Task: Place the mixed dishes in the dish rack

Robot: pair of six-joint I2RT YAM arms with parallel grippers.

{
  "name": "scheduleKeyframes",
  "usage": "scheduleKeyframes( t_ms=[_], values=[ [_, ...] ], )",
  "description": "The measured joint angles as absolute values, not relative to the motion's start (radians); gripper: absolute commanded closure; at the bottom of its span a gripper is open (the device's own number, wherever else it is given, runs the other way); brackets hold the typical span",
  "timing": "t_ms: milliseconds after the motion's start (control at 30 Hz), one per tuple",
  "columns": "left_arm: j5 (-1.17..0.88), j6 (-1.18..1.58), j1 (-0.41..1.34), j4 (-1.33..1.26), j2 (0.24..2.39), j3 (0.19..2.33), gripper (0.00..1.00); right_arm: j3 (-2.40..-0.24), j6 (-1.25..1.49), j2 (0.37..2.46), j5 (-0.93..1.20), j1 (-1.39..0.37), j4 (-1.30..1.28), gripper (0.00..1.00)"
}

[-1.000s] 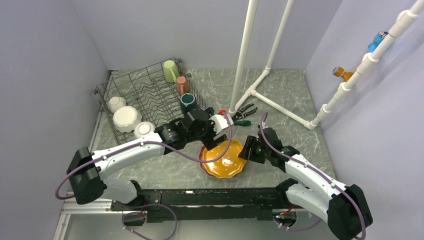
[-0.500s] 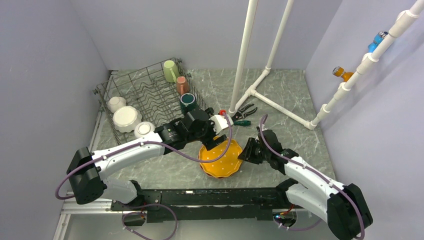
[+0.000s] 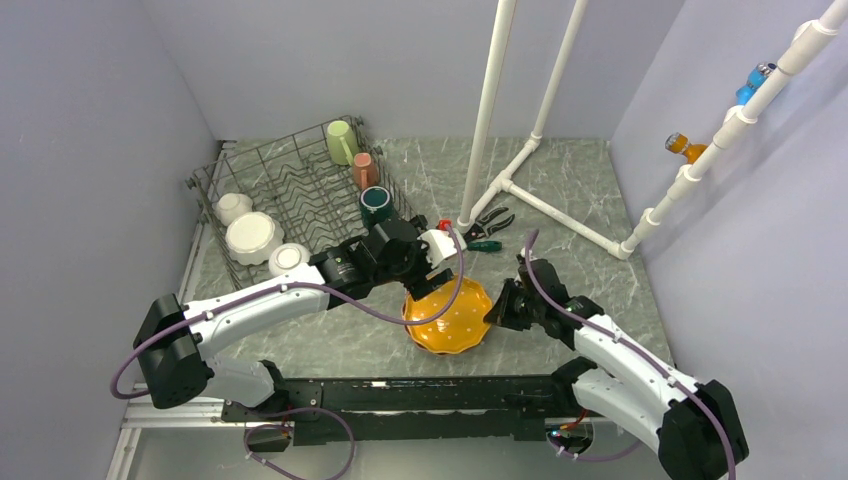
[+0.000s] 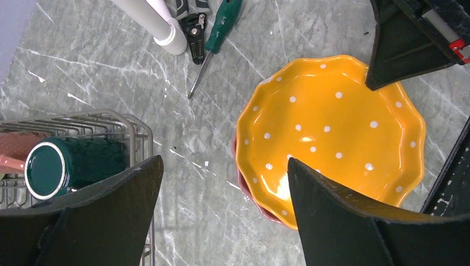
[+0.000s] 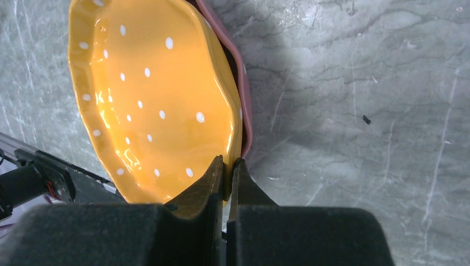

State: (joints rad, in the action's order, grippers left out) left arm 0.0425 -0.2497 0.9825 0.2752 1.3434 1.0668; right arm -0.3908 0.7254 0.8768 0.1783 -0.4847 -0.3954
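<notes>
Right gripper (image 5: 226, 167) clamps the rim of the orange plate (image 5: 149, 100) beside the dish rack (image 3: 300, 192); left gripper (image 4: 221, 166) gapes open. Lift just 1, gently.

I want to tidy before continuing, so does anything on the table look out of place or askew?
Yes: black-handled pliers and a green screwdriver lie by the foot of the white pipe, tools among dishes. The orange dotted plate sits askew on a pinkish plate, its rim pinched by the fingers of the right gripper.
</notes>
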Motion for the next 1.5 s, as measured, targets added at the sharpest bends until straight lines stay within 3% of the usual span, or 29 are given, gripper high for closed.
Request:
scheduleKeyframes(
  t_ms=[400,633,900,1067,1233,1500],
  values=[
    [0.052,-0.241,0.982,0.276,1.344,1.067,0.14,-0.469,0.735,0.868,0.174,-0.484,-0.524,1.0],
    [0.039,-0.168,0.958,0.299,1.342,1.084,0.14,-0.446,0.815,0.809,0.196,-0.48,-0.459,1.0],
    [-0.039,0.22,0.764,0.325,1.202,1.06,0.14,-0.428,0.856,0.698,0.18,-0.476,-0.434,1.0],
    [-0.163,0.547,0.636,0.216,0.998,0.805,0.14,-0.428,0.843,0.651,0.173,-0.475,-0.433,1.0],
    [-0.257,0.781,0.63,0.17,0.959,0.625,0.13,-0.428,0.845,0.621,0.181,-0.474,-0.417,1.0],
    [-0.302,0.958,0.63,0.053,0.96,0.546,0.17,-0.42,0.876,0.62,0.231,-0.474,-0.339,1.0]
  ],
)
